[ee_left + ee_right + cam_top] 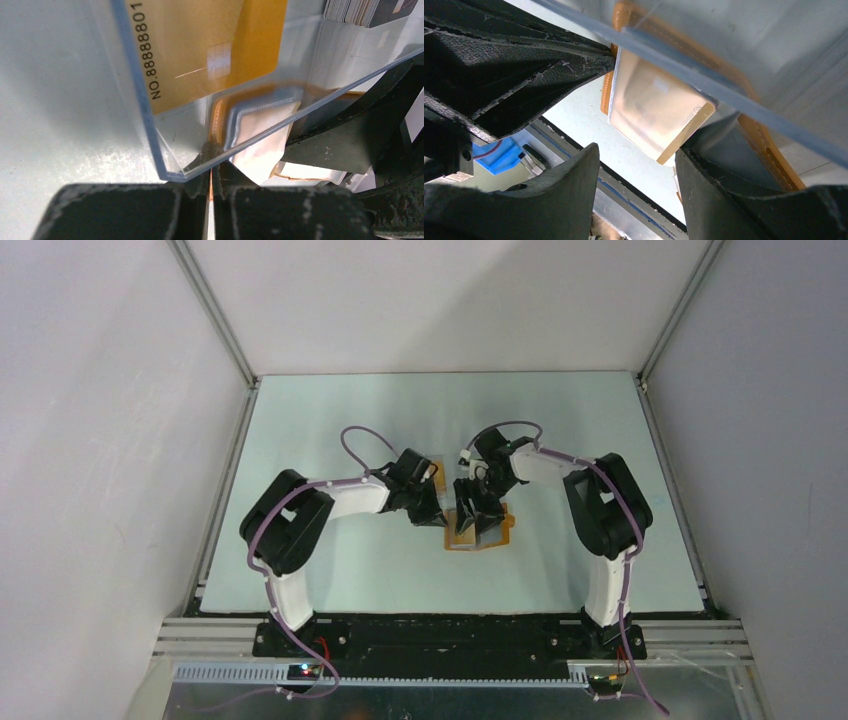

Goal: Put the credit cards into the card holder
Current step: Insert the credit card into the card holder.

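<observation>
The orange card holder lies mid-table under both grippers. My left gripper is shut on its thin orange edge, seen partly through clear plastic. A glossy pale credit card with a tan edge sticks out of the card holder. My right gripper stands open just below that card, and the card's corner rests at the tip of its right finger. Bare table shows between its fingers. In the top view the left gripper and right gripper nearly meet.
A clear plastic rectangle with a gold chip card inside stands right in front of the left fingers. A stack of card edges shows behind it. The table's front rail runs below the right gripper.
</observation>
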Robot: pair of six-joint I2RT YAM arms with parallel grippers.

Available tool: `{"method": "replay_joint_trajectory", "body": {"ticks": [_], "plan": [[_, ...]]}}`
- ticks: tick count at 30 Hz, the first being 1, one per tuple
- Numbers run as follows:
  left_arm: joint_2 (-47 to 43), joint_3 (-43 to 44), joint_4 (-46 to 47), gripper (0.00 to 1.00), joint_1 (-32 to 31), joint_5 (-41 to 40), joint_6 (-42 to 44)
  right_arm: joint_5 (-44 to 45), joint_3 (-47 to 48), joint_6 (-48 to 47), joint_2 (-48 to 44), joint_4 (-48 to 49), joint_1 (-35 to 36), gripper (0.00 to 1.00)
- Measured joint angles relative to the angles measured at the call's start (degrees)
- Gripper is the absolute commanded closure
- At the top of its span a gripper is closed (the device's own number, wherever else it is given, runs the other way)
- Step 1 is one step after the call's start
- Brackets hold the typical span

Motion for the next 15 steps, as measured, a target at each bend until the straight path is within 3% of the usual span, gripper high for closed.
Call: {"method": "replay_joint_trajectory", "body": {"ticks": [15], "plan": [[0.04,0.02,0.24,1.00,-0.07,-0.04,-0.09,-0.11,1.22,-0.44,0.66,-1.60,1.03,0.37]]}}
